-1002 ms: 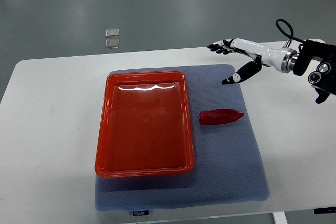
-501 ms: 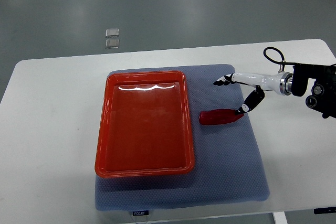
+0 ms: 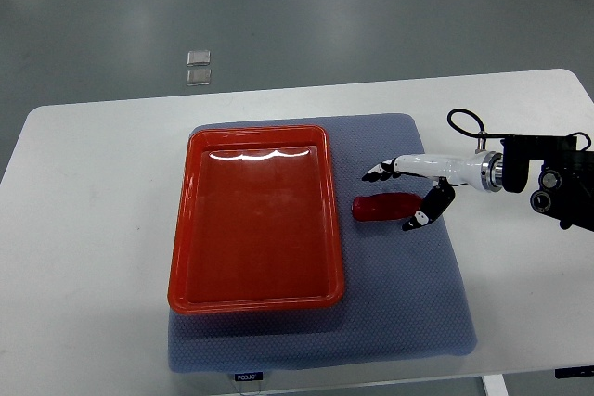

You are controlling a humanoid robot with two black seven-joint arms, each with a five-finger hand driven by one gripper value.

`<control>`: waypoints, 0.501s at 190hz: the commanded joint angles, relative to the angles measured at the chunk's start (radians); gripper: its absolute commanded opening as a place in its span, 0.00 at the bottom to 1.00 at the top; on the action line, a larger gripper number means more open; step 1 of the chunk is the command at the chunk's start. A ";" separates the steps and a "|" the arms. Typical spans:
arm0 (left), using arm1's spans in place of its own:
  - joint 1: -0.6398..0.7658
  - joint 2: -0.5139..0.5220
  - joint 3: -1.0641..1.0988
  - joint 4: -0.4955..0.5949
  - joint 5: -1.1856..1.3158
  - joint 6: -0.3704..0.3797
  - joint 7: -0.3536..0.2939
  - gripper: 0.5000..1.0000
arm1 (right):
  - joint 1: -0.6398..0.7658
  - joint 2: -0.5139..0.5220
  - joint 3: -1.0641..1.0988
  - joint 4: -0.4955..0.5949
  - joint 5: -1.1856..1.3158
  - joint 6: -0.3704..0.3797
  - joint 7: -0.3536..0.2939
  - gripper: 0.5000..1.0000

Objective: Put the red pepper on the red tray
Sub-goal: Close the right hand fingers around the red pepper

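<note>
On the left half of a blue-grey mat (image 3: 390,312), which lies on a white bench (image 3: 83,229), sits the red tray (image 3: 190,229), a shallow rectangle with its long sides running away from the robot. Nothing lies inside it, so the placing is not yet done.

Just right of the tray, apart from its rim, the red pepper (image 3: 376,208) lies flat on the mat. Its long axis runs left to right across the picture, roughly square to the tray's long sides. The blunt, wider end faces the tray; the other end is covered by the hand, so its tip cannot be seen.

Further right, the right hand (image 3: 401,197) reaches in from the right edge. Its fingers are spread around the pepper, the long ones beyond it and the thumb on the near side, not yet visibly clamped on it. By my reading the grasp is only beginning; lifting, carrying leftward and setting down all remain.
</note>
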 commanded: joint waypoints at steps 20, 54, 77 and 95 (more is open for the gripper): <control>0.000 0.000 0.000 0.000 0.000 0.000 -0.001 1.00 | -0.030 0.023 -0.001 -0.022 -0.031 -0.006 -0.004 0.59; 0.000 0.000 0.000 0.000 0.000 0.000 0.001 1.00 | -0.034 0.025 -0.001 -0.026 -0.041 -0.012 -0.004 0.48; 0.000 0.000 0.000 0.000 0.000 0.000 -0.001 1.00 | -0.031 0.025 0.000 -0.028 -0.041 -0.015 -0.004 0.39; 0.000 0.000 0.000 0.000 0.000 0.000 -0.001 1.00 | -0.027 0.025 0.000 -0.028 -0.041 -0.015 -0.004 0.36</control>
